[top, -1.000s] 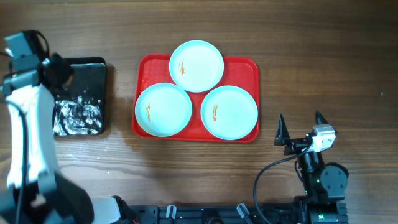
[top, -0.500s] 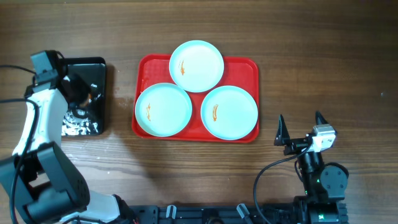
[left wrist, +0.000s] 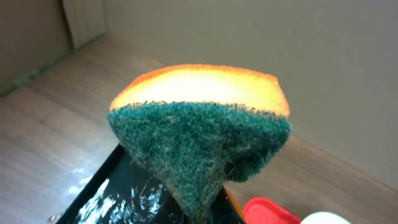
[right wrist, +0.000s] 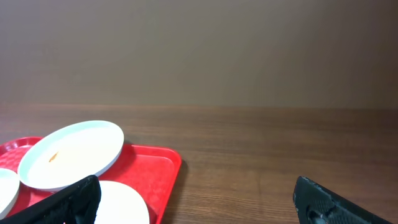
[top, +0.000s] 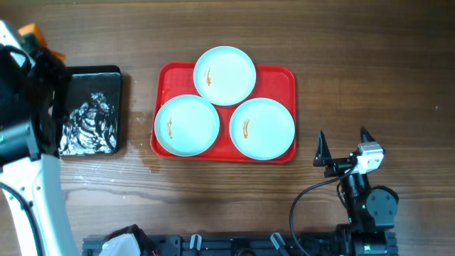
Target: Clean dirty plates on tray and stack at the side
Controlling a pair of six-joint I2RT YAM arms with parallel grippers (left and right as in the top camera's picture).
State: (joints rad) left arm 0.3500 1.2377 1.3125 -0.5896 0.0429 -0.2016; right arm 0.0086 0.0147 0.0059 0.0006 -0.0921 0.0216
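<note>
Three pale plates, each with an orange smear, lie on the red tray [top: 284, 75]: one at the back [top: 225, 75], one front left [top: 187, 125], one front right [top: 262, 128]. My left gripper [top: 35, 43] is raised high over the far left, shut on an orange sponge with a green scouring side [left wrist: 199, 124]; its fingers are hidden behind the sponge. My right gripper [top: 344, 146] is open and empty, well above the table to the right of the tray. In the right wrist view the back plate [right wrist: 71, 154] and the tray corner [right wrist: 165, 165] show.
A glossy black tray [top: 89, 78] holding white foamy water stands left of the red tray; it also shows under the sponge in the left wrist view [left wrist: 106, 193]. Small wet spots lie on the wood between the two trays [top: 138, 139].
My left arm has risen from the black tray with the sponge and now looms at the far left. The foam in the black tray has shifted. The right arm has not moved.
</note>
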